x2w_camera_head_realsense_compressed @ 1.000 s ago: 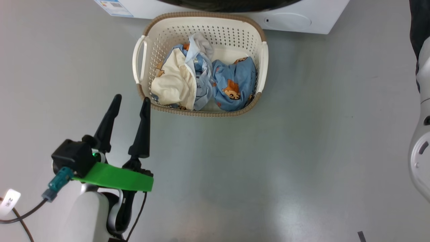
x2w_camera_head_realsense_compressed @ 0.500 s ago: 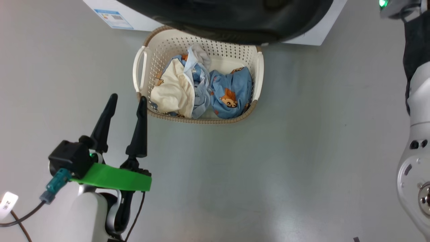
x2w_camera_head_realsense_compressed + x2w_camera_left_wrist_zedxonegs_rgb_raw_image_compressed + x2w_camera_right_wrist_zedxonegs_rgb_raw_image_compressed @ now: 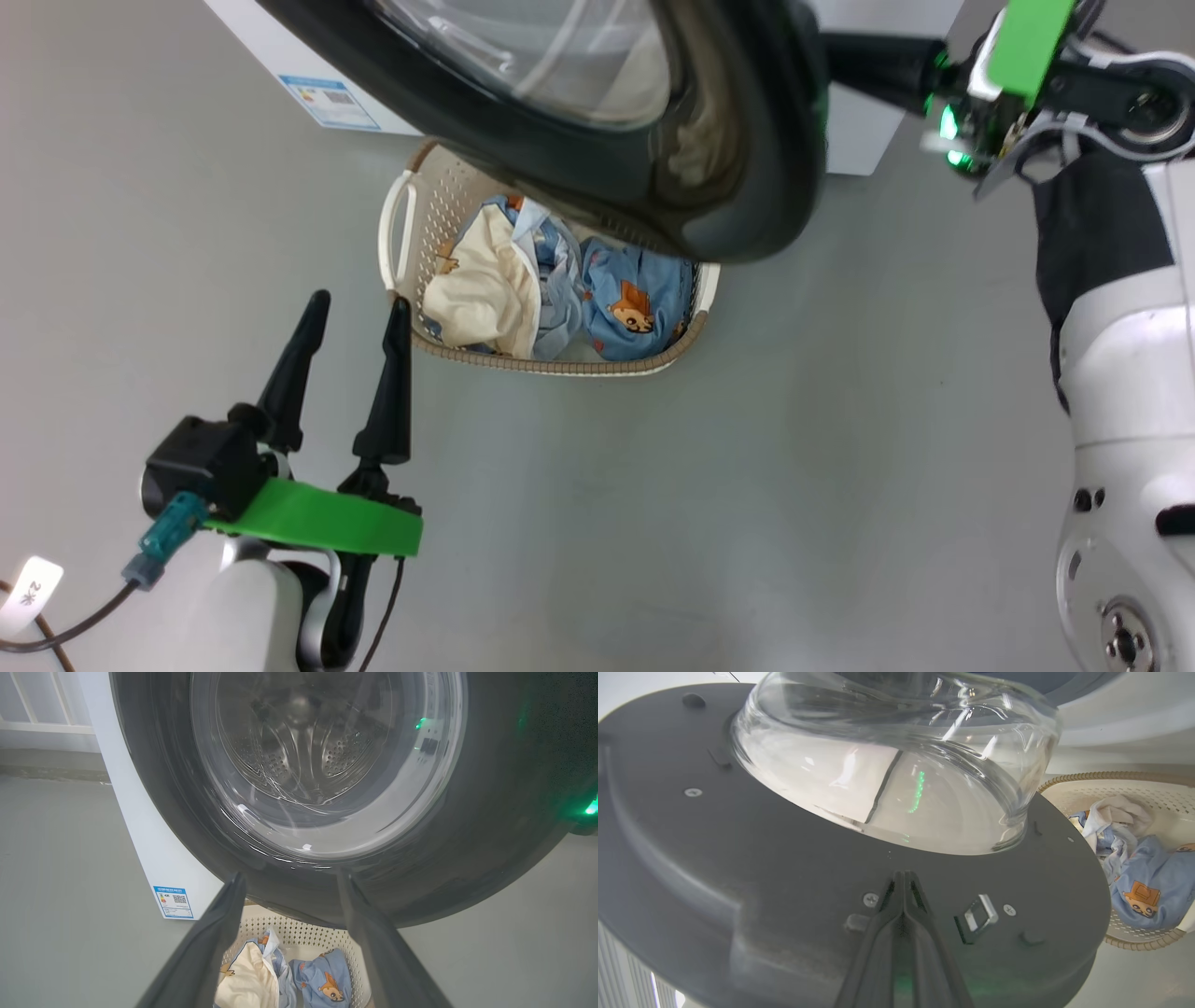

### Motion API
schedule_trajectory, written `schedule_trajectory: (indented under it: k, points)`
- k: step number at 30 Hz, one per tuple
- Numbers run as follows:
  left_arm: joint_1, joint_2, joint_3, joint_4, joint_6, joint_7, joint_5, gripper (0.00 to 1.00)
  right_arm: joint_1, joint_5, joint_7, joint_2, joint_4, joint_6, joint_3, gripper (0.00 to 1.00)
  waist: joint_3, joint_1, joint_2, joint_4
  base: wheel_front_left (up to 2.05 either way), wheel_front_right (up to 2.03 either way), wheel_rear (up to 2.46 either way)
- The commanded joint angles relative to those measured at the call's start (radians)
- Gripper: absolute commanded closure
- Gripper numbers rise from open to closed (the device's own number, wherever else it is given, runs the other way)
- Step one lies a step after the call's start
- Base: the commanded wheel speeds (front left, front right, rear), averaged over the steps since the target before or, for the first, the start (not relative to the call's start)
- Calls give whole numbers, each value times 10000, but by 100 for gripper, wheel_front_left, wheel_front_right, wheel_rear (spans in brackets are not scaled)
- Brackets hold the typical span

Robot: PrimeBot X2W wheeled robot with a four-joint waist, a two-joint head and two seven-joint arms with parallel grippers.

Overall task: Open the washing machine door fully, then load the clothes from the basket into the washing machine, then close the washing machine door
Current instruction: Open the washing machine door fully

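Observation:
The washing machine door stands swung out over the basket, its black rim hiding the basket's far side. Its glass bowl bulges from the inner face. My right gripper is shut, with its tips against that inner face beside the metal latch; in the head view it reaches the door's right edge. My left gripper hangs open and empty just left of the basket. The clothes, light blue with orange prints and a cream piece, lie in the basket. The washing machine is white.
A blue label sits on the machine's lower left front. Grey floor lies open in front of and to the right of the basket. Through the door glass the steel drum shows. My right arm's pale body fills the right edge.
The door has swung outward and now covers the basket's far half. My right arm has come into the head view at the door's edge. The head camera has shifted; the left gripper stays open.

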Motion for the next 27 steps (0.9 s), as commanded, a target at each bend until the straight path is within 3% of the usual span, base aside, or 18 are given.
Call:
schedule_trajectory:
  k: [1, 11, 27]
  points:
    - [167, 260, 339, -283, -15, -63, 146, 0, 224, 223, 251, 325, -451, 31, 352, 100, -127, 0, 0, 1, 0, 0, 0]
    - [313, 260, 279, -364, -15, -63, 226, 0, 1702, 1596, 262, 325, -1595, 31, 2241, 100, -448, 0, 0, 23, 0, 0, 0]
    - [276, 260, 242, -291, -15, -63, 238, 0, 2272, 3828, -1518, 325, -2149, 31, 5441, 100, -537, 0, 0, 210, 0, 0, 0]
